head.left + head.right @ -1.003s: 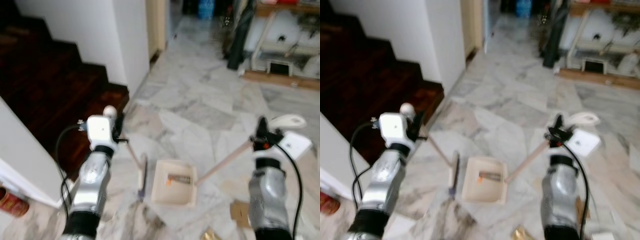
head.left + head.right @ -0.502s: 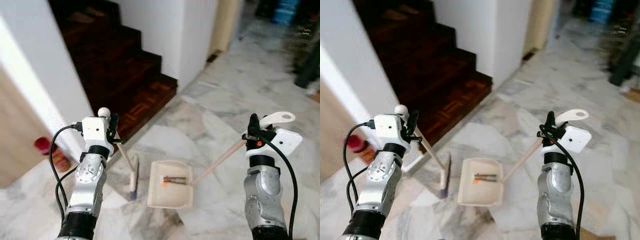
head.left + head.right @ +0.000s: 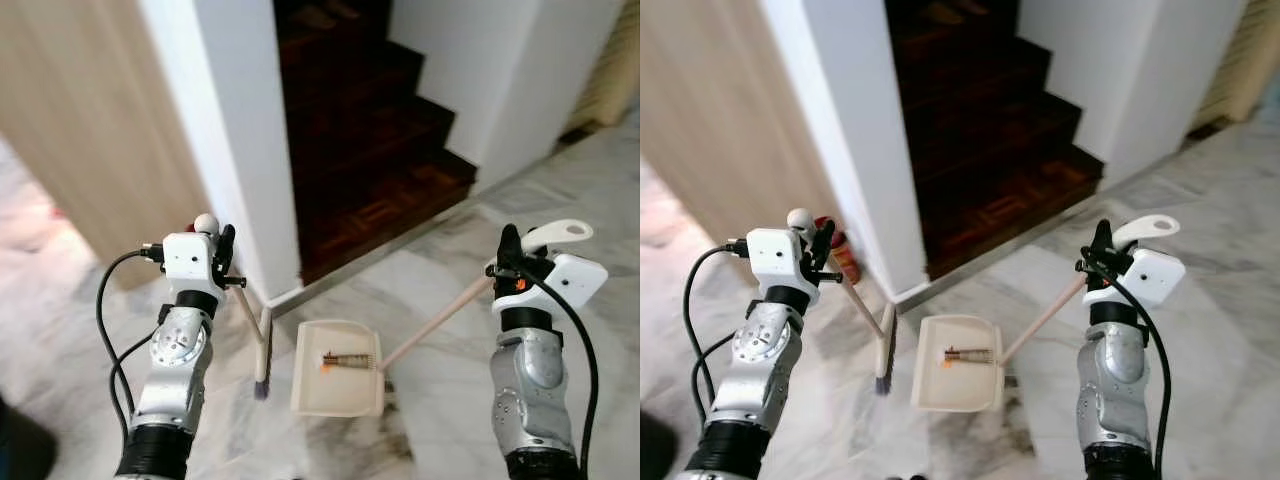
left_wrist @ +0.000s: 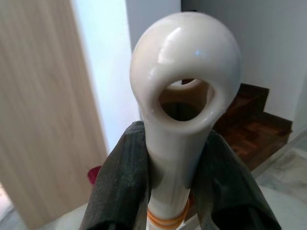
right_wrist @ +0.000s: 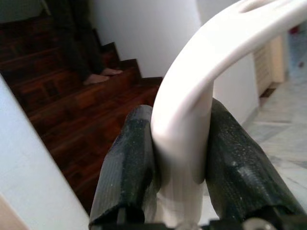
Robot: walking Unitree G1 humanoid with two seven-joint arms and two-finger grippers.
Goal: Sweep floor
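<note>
From my remote seat: dark wooden staircase (image 3: 370, 130) is the biggest thing ahead and I take it as my landmark; a white wall pier (image 3: 235, 120) stands just to its left, with a wood-grain panel (image 3: 90, 130) further left again. Marble floor (image 3: 590, 210) runs out from the foot of the stairs toward me. On that floor, a little out from the bottom step, lies the cream dustpan (image 3: 338, 370), flat, with a small brown-and-orange piece of debris (image 3: 348, 360) inside it; its long handle slants up and away to the right. Just beside the dustpan, nearer the pier's base, the broom (image 3: 262, 355) rests its bristles on the floor. My left gripper (image 4: 170, 182) is clamped on the broom handle's white ring-shaped tip, a finger (image 4: 120, 187) pressed to each side. My right gripper (image 5: 180, 163) is closed around the dustpan handle's curved white end, both pads tight against it. In the right wrist view a person's bare foot (image 5: 103, 74) stands on a stair tread. A red can (image 3: 845, 258) sits at the pier's base, left of the stairs.
</note>
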